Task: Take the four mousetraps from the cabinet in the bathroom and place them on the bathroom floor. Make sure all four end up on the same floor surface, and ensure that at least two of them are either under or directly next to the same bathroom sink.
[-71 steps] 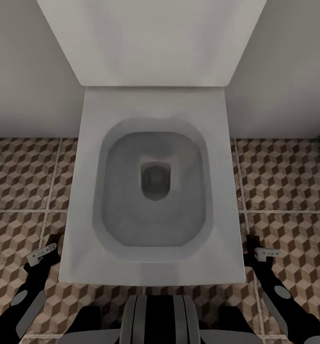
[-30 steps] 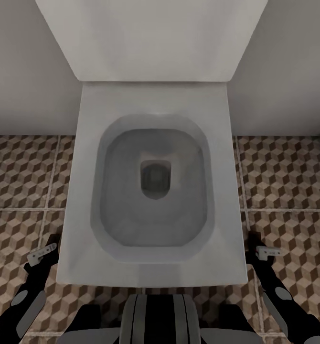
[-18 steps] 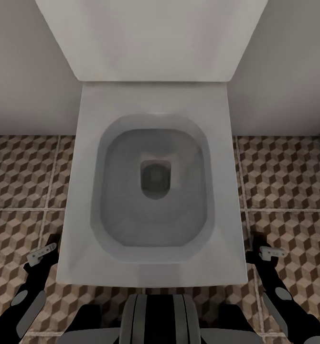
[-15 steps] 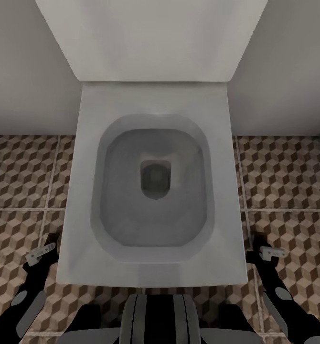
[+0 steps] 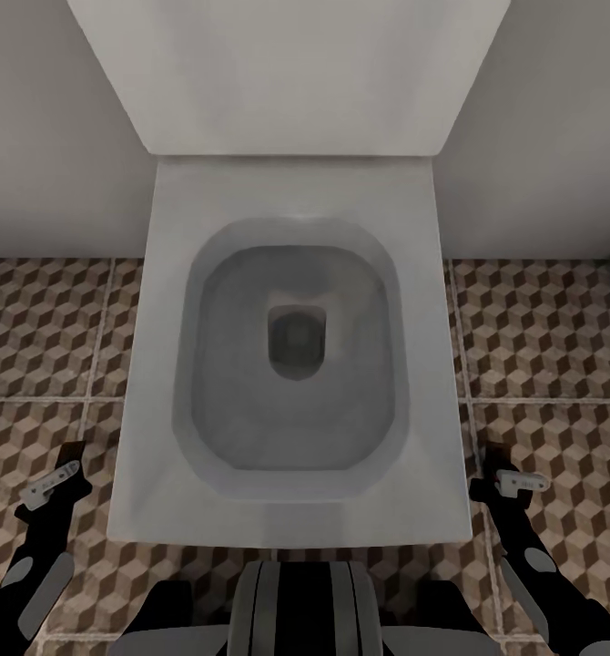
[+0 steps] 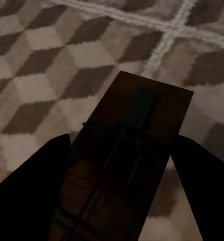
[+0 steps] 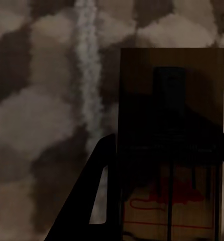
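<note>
You are facing the toilet head on: its open bowl takes the middle of the head view, its raised lid leans back against the wall, and the cube-patterned floor runs along both of its sides. Your left gripper hangs low over the tiles just beside the toilet's left front corner, and your right gripper hangs the same way beside the right front corner, so the arms flank the bowl and stand well apart from each other. Each one grasps a mousetrap. In the left wrist view the left trap lies flat between the two dark fingers, its board reaching out past their tips over a tile close to a pale grout crossing; its black spring bar shows along the board, which lies in deep shadow. In the right wrist view the right trap sits between the fingers in the same manner, board pointing away from the wrist, with its red bit and thin red outline near the gripper end and a dark square plate toward the far end; a grout line runs alongside it on the floor below. Whether either board touches the tiles or hangs just above them cannot be told from these views. At the right edge of the head view, a sliver of something white stands on the floor near the wall
</note>
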Controlling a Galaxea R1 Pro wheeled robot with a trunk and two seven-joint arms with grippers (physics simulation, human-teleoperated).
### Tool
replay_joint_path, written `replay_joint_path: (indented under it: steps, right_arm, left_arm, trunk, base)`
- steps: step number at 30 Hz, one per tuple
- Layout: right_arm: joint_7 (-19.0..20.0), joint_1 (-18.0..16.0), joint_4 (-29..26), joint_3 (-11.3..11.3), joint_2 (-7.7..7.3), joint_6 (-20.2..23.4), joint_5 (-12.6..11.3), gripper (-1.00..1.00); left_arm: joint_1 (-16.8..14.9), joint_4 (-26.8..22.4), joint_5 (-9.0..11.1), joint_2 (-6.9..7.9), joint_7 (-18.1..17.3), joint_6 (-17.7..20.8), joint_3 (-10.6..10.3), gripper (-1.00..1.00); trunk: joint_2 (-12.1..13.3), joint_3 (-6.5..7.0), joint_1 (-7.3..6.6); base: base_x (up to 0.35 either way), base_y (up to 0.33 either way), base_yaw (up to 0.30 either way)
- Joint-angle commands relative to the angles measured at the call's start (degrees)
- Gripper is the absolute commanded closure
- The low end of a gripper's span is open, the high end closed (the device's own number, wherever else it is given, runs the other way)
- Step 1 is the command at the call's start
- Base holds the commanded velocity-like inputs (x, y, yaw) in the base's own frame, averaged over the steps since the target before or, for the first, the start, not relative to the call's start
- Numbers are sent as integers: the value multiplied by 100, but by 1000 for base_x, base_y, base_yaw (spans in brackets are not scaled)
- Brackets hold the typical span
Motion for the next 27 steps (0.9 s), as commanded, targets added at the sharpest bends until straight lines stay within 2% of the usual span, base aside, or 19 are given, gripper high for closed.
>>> replay_joint_path:
  steps: [1,27]
  right_arm:
    - [-37,-2,2,38,-8,-24,-46,100]
    - [-37,-2,2,47,-8,-16,-55,100]
  left_arm:
    - [-1,-2,12,1,27,-15,-16,100]
    - [-1,-2,11,0,-15,6,-50,100]
  trunk:
    - [-1,-2,-1]
    - [-1,-2,-1]
  base:
    - [0,0,0]
    - [0,0,0]
